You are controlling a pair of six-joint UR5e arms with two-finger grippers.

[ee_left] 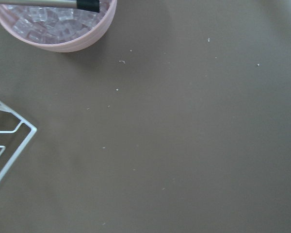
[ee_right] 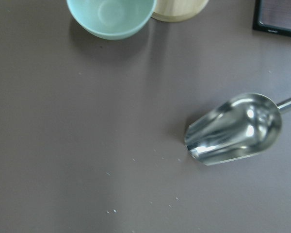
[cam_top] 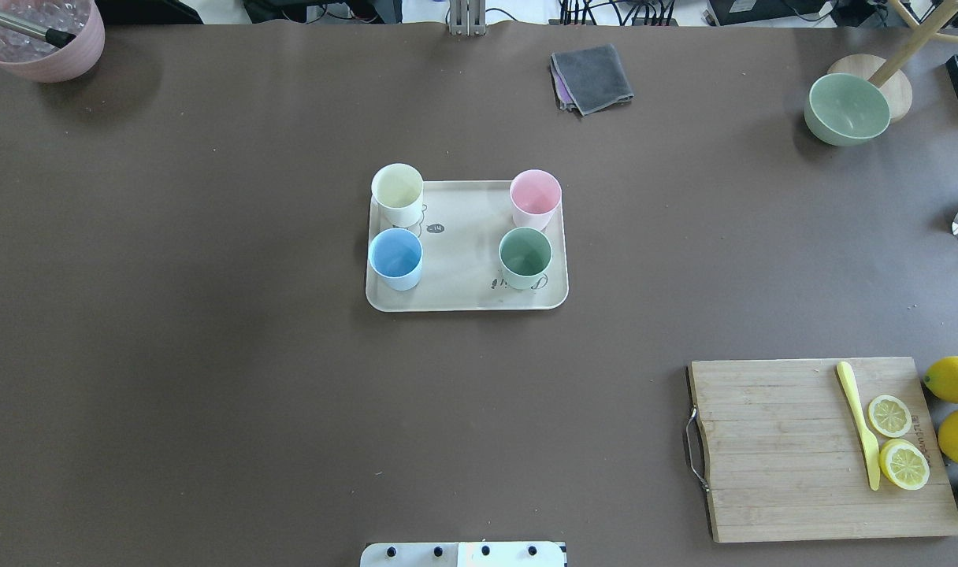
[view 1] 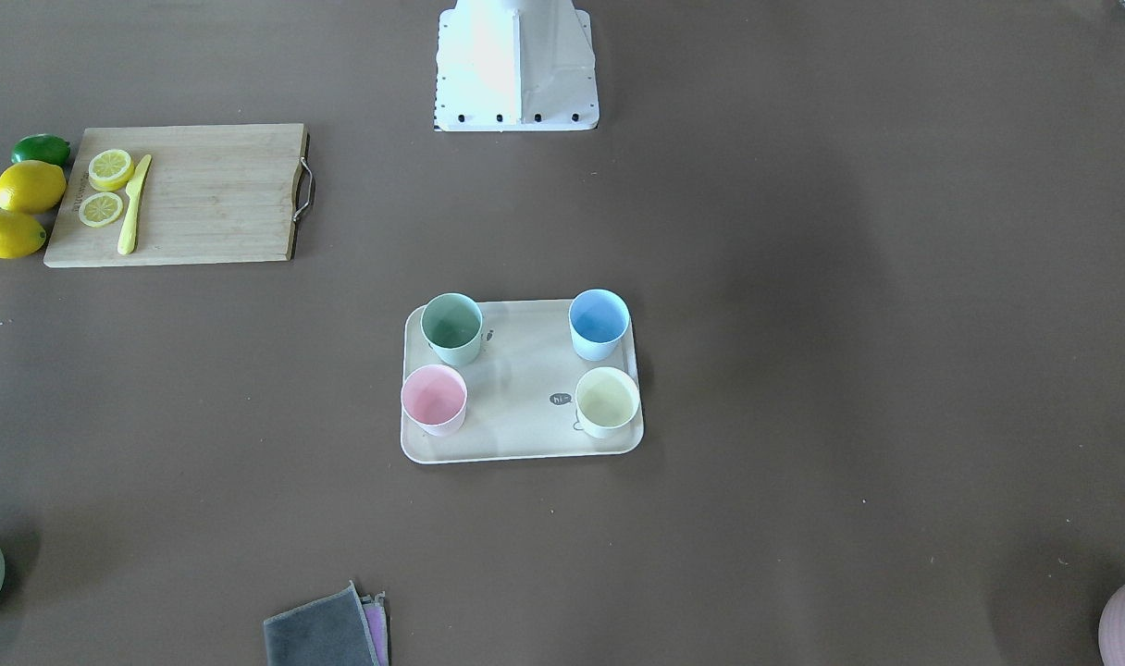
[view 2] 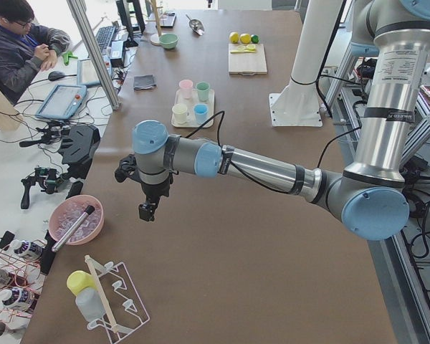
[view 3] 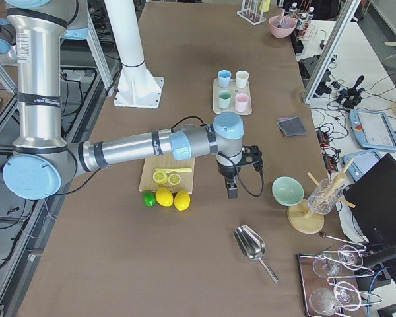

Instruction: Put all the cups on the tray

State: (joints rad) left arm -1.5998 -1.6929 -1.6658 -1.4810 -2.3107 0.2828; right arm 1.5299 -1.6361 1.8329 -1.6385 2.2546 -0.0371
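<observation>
All the cups stand upright on the cream tray [cam_top: 463, 236] at mid-table: cream-yellow [cam_top: 397, 193], pink [cam_top: 535, 197], light blue [cam_top: 395, 257] and pale green [cam_top: 525, 256]. In the front-facing view the tray [view 1: 516, 388] holds the green [view 1: 451, 326], blue [view 1: 599, 322], pink [view 1: 434, 398] and yellow [view 1: 607, 400] cups. My left gripper [view 2: 147, 211] hangs over the table's left end, far from the tray. My right gripper [view 3: 231, 193] hangs over the right end. Both show only in side views, so I cannot tell whether they are open or shut.
A wooden cutting board [cam_top: 818, 449] with lemon slices and a yellow knife lies near right, lemons [cam_top: 956, 379] beside it. A sage bowl [cam_top: 846, 109], grey cloth [cam_top: 591, 77], pink ice pot [cam_top: 42, 35] and metal scoop [ee_right: 235, 128] lie around the edges.
</observation>
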